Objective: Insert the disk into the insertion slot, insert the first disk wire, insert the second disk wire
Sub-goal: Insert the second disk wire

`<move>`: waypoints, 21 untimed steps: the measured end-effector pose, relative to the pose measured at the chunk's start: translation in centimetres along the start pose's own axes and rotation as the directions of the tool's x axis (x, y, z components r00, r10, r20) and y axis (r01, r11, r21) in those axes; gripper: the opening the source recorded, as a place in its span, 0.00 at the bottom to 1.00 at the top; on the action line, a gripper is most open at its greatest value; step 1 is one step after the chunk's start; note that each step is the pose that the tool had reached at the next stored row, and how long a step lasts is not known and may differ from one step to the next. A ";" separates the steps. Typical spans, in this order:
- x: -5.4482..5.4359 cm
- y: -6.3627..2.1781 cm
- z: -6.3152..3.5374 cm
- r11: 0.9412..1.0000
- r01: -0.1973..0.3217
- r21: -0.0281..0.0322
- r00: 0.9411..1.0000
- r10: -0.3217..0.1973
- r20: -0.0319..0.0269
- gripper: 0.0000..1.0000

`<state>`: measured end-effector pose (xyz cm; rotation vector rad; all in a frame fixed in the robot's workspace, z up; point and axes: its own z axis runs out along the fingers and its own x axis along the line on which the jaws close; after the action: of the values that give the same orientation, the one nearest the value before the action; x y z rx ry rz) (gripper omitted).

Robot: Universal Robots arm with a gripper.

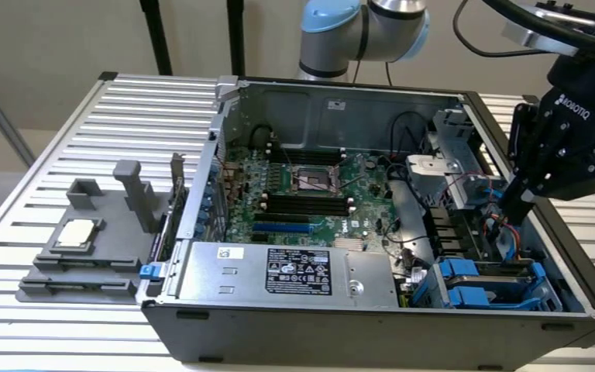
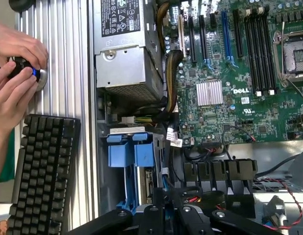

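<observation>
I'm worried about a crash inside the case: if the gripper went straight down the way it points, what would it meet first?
Probably the bundle of red and blue cables directly under the black gripper, just behind the blue plastic drive carrier; depth is unclear.

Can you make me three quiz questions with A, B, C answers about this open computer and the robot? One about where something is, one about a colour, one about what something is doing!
1. Where is the gripper?
A. over the grey holder on the table
B. inside the case, above the blue slot
C. on the keyboard

2. What colour are the tabs on the insertion slot?
A. blue
B. red
C. yellow

3. What are the person's hands doing?
A. typing
B. holding a round controller
C. lifting the case

Answers: B, its fingers reach down into the case; A, the plastic is bright blue; B, both hands wrap a knob beside the keyboard.
</observation>
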<state>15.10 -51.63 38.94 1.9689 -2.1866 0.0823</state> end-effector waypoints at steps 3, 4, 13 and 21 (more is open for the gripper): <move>0.4 0.61 0.22 1.000 0.000 0.005 1.000 0.000 0.005 0.16; 0.6 0.74 0.34 1.000 0.000 0.007 1.000 0.000 0.008 0.16; 2.6 0.71 1.62 1.000 0.003 0.016 0.999 -0.004 0.052 0.16; 4.0 0.64 2.52 1.000 0.010 0.025 0.994 -0.013 0.111 0.16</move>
<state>13.82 -55.87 37.26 2.0458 -2.2517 -0.0025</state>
